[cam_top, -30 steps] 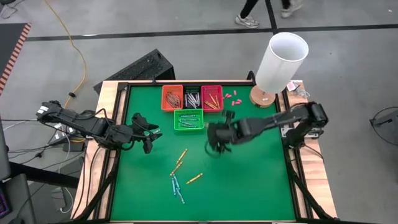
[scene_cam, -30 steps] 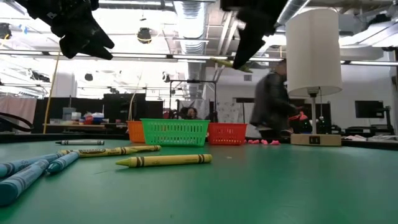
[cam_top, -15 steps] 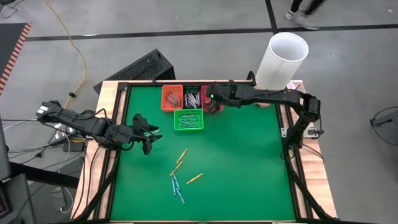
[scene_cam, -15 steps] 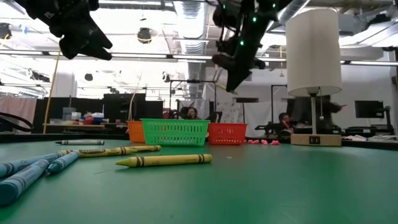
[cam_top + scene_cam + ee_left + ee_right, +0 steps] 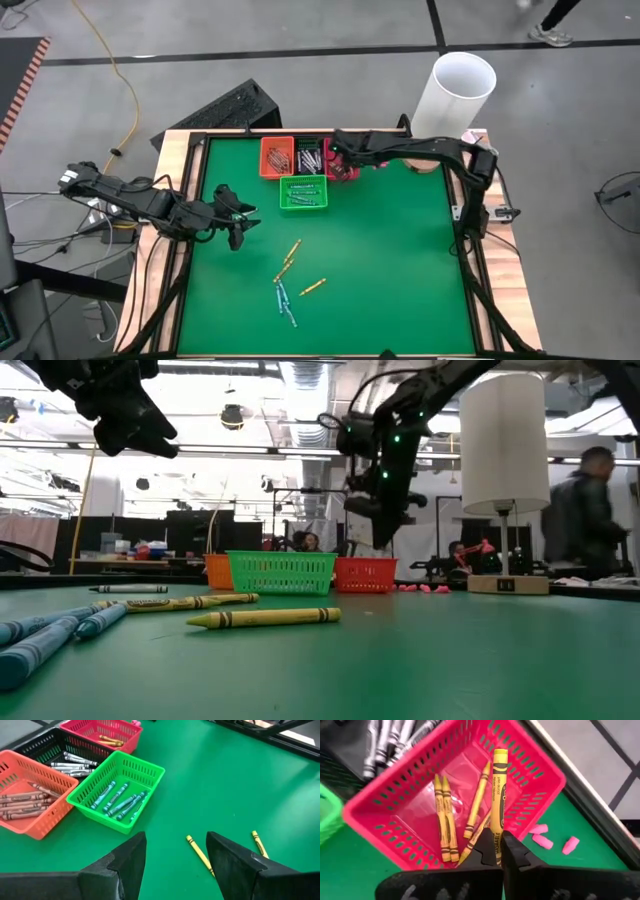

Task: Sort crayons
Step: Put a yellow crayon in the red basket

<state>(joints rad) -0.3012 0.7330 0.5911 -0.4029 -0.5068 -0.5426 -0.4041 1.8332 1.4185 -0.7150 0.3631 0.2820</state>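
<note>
My right gripper (image 5: 341,160) hovers over the red basket (image 5: 352,147) at the table's far side, shut on a yellow crayon (image 5: 497,795). That basket holds several yellow crayons (image 5: 445,820). The orange (image 5: 277,157), black (image 5: 309,157) and green (image 5: 303,192) baskets beside it hold reddish, grey-white and blue crayons. Loose yellow (image 5: 291,250) and blue (image 5: 285,303) crayons lie flat on the green table. My left gripper (image 5: 240,215) is open and empty at the table's left, above the surface; it also shows in the left wrist view (image 5: 175,855). My right gripper pinches the yellow crayon by one end (image 5: 496,832) between its two fingertips (image 5: 512,851). The fingers come from above, pointing down. The rest of the crayon reaches out past the fingertips over the red basket's inside, lifted clear of it.
A lamp with a tall white shade (image 5: 455,98) stands at the far right corner. A few small pink bits (image 5: 547,840) lie on the table beside the red basket. The table has a raised dark rim (image 5: 470,270). A person walks in the room behind (image 5: 585,510).
My right gripper has gone from the middle of the table toward the far edge, carrying the yellow crayon, and now stands over the red basket, still shut on it. My left arm has kept still.
</note>
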